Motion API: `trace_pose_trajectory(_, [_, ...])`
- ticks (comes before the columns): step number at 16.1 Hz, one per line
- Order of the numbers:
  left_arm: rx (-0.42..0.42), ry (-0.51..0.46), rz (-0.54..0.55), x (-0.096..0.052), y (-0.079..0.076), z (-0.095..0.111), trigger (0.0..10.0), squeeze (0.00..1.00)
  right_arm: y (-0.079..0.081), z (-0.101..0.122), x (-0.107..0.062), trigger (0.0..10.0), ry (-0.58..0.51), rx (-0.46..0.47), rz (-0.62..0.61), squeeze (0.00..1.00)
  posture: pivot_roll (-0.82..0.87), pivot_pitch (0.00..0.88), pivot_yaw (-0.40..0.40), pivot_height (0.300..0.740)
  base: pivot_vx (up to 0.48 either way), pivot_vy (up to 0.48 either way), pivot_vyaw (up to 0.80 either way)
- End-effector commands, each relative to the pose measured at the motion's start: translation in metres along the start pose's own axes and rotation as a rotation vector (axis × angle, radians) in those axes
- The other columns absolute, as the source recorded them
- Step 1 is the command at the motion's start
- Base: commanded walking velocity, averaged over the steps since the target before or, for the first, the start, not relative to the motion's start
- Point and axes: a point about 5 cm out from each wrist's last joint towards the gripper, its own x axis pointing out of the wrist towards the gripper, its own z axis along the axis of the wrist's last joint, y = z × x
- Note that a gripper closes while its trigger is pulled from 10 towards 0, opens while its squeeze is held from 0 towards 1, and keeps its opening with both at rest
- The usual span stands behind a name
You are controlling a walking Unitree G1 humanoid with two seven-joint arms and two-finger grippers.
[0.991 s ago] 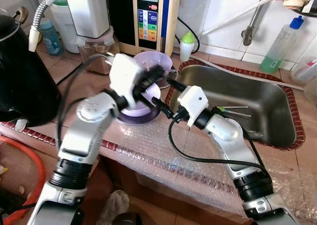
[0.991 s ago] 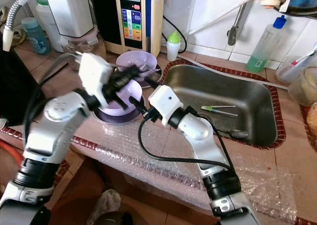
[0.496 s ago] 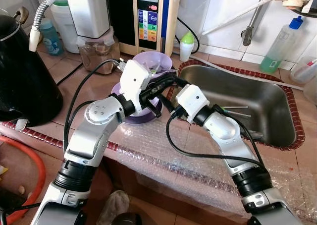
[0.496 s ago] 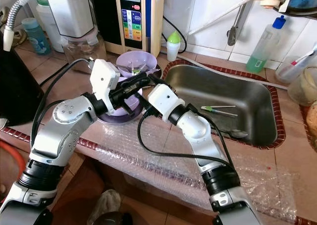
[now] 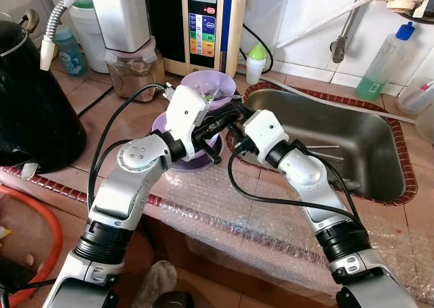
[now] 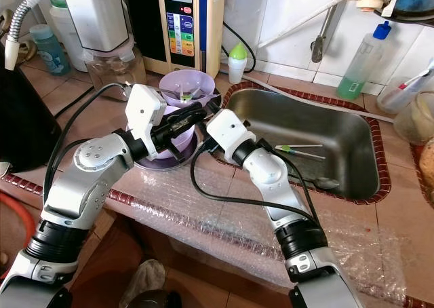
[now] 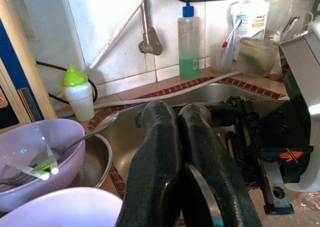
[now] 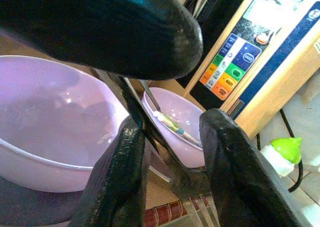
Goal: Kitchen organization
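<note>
Left end effector (image 7: 182, 137) has its two black fingers pressed together, over the near purple bowl (image 5: 178, 155) on the worktop (image 5: 102, 111). Right end effector (image 5: 234, 111) has its fingers apart, with a fork (image 8: 197, 207) between them. It sits beside the sink (image 5: 380, 152). Another purple bowl (image 6: 184, 85) with cutlery stands just behind.

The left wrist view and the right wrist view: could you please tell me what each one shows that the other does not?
Left wrist view: the green soap bottle against the tiled wall, the steel sink and the right gripper's housing. Right wrist view: the water purifier's coloured button panel. Both share the back lilac bowl with its utensils, the front lilac bowl, and the green-capped white bottle.
</note>
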Motion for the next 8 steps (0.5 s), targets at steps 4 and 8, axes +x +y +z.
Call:
trace_pose_trajectory(4, [0.021, -0.004, -0.009, 0.0011, -0.0031, 0.0008, 0.0, 0.00, -0.0115, -0.0035, -0.0008, 0.0, 0.024, 0.055, -0.033, 0.00, 0.05, 0.000, 0.022, 0.740, 0.000, 0.000, 0.00])
trace_pose_trajectory(8, [0.035, -0.004, 0.010, 0.0006, -0.0012, 0.0006, 1.1, 0.00, -0.0172, -0.0056, -0.0025, 0.0, 0.032, 0.087, -0.074, 0.00, 0.05, 0.000, 0.019, 0.740, 0.000, 0.000, 0.00])
